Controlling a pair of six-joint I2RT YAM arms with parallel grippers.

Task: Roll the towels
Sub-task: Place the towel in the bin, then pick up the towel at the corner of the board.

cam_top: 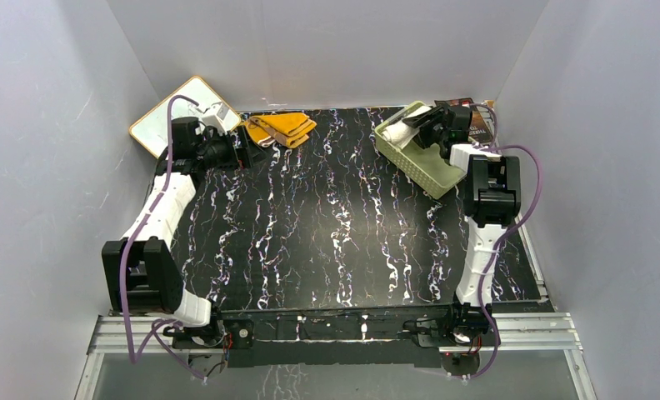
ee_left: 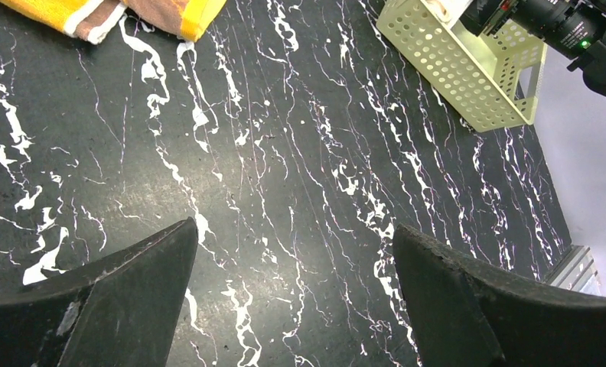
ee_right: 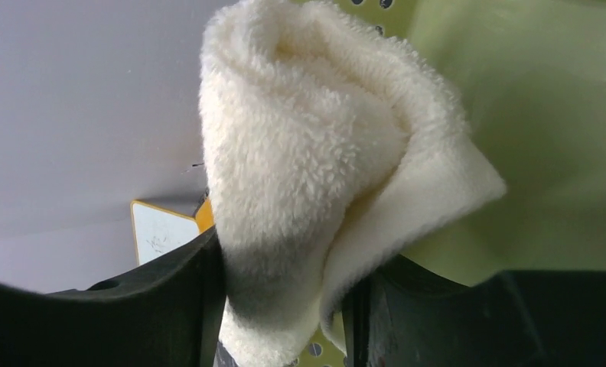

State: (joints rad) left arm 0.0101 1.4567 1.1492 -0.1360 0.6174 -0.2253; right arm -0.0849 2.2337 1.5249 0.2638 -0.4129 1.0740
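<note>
Board with a wooden frame sits at the far-left corner of the tabletop. Just beside it hangs our left gripper, its jaws spread wide over bare marble pattern and holding nothing.

Next along the far edge, left of centre, lies the mustard towel. It is folded flat rather than rolled, with a pale stripe showing at one end. We judge it light and limp. It will sag if lifted by a corner, so the better hold is a pinch on one short end, with the cloth kept down on the tabletop while it is turned over itself.

At the far-right corner stands the pale green basket. Our right gripper reaches into it from the right side, pinching the cream towel between its fingers. That towel is a thick, fluffy roll with its loose flap hanging to one side. It squashes under the pads and looks ready to spring open, so we would grip it across the middle of the roll, over the flap. We cannot tell whether it rests on the basket floor.
</note>
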